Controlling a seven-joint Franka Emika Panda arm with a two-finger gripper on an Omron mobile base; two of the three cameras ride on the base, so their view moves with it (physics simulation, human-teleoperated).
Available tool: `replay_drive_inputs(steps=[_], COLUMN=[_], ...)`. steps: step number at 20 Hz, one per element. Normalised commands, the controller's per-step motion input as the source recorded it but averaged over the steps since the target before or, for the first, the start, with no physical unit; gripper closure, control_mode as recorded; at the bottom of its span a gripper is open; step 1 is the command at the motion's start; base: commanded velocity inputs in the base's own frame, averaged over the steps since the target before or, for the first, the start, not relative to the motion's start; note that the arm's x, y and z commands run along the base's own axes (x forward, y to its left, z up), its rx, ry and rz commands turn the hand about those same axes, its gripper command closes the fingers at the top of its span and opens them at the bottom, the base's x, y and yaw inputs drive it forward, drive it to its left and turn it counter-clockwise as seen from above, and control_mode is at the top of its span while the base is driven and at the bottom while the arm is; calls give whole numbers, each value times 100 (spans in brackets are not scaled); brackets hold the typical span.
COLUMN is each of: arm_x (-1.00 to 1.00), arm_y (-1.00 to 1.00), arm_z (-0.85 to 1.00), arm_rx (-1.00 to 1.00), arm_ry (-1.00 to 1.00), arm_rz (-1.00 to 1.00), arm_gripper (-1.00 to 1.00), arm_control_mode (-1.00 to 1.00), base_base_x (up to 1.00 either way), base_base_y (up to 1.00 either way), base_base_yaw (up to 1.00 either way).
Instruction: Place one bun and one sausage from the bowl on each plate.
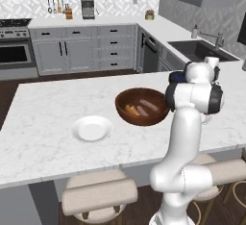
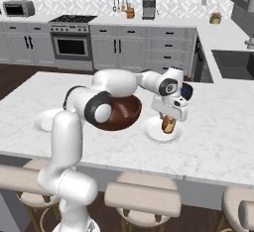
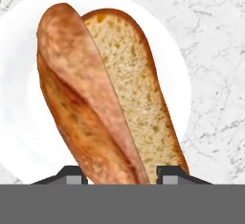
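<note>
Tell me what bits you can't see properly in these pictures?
- Bowl: right base view, the arm covers most of it.
- Bun: hand view, its near end is cut off below the end effector.
- Plate under the bun: left base view, mostly behind the arm.

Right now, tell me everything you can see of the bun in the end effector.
The bun is a long hot-dog roll, split lengthwise: a browned, mottled crust on one half, a pale crumbly cut face on the other. It looks like baked bread. The end effector is shut on its near end, a fingertip on each side. It hangs over the white plate on the marble counter; whether its far end touches the plate is unclear.
</note>
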Motion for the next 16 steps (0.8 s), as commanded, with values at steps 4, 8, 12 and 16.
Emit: replay_drive_inputs(steps=[4, 8, 12, 16], arm_x=[2, 0, 3, 0], arm_y=[-12, -4, 0, 0], arm_z=[-48, -46, -39, -3], arm_rx=[0, 0, 0, 0], arm_ry=[0, 0, 0, -1], arm_rz=[0, 0, 0, 0], arm_gripper=[100, 100, -100, -100], arm_control_mode=[-100, -100, -100, -100], base_base_x=[0, 0, 0, 0], base_base_y=[0, 0, 0, 0], base_base_yaw=[0, 0, 0, 0])
